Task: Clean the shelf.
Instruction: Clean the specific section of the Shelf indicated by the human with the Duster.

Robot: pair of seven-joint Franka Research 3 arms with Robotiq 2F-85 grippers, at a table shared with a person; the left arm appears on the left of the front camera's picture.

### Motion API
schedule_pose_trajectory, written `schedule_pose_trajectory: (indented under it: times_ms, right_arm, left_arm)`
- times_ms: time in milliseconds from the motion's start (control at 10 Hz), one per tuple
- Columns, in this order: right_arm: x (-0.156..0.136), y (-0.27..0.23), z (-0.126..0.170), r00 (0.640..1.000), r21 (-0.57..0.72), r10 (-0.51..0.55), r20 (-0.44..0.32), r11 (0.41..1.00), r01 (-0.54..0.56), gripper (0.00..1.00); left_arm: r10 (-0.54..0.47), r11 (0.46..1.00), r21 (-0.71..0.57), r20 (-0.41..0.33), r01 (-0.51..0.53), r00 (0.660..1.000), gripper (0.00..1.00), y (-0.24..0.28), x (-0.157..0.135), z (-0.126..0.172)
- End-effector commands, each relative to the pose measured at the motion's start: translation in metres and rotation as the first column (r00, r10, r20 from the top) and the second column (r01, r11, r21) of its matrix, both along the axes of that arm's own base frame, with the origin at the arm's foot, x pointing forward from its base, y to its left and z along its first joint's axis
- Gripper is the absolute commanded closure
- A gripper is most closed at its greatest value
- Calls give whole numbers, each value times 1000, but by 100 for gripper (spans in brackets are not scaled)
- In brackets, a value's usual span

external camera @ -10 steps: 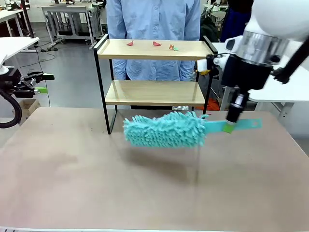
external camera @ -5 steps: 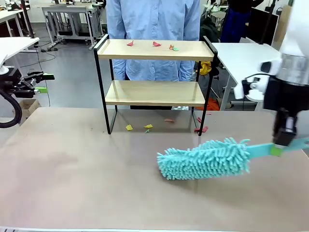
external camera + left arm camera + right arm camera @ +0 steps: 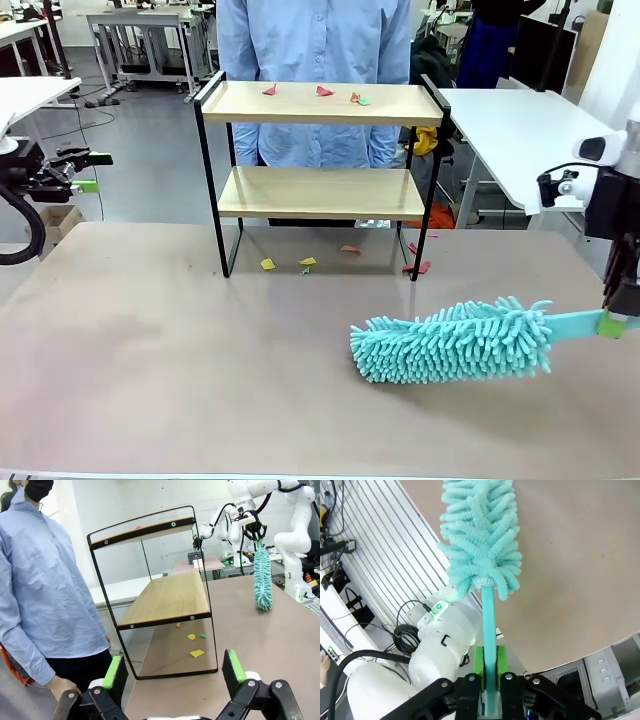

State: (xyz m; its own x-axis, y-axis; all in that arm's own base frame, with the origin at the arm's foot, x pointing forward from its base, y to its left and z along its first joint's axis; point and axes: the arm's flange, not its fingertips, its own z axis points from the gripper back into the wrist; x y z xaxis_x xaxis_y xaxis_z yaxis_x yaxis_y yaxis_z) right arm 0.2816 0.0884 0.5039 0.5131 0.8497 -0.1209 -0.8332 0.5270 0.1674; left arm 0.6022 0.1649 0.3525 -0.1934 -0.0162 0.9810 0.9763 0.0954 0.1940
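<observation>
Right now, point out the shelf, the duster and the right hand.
shelf (image 3: 300,108): front view, bare part of the top board.
duster (image 3: 455,342): front view, middle of the fluffy head.
right hand (image 3: 489,664): right wrist view, midway between its green-padded fingertips.

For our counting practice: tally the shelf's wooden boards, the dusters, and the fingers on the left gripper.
Wooden boards: 2 (top board, lower board)
Duster: 1
Left gripper fingers: 2
Total: 5
</observation>
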Motion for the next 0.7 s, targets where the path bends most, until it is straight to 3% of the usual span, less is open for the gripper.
schedule_pose_trajectory:
  times_ms: [0,600]
  right_arm:
    - [3,4,3,1000,-5,4,9,1000,-4,87]
    - [3,4,3,1000,-5,4,9,1000,-4,87]
  left_arm:
    - [-5,1000,5,12,5,1000,0,-1,-2,2]
    - [-5,1000,5,12,5,1000,0,-1,-2,2]
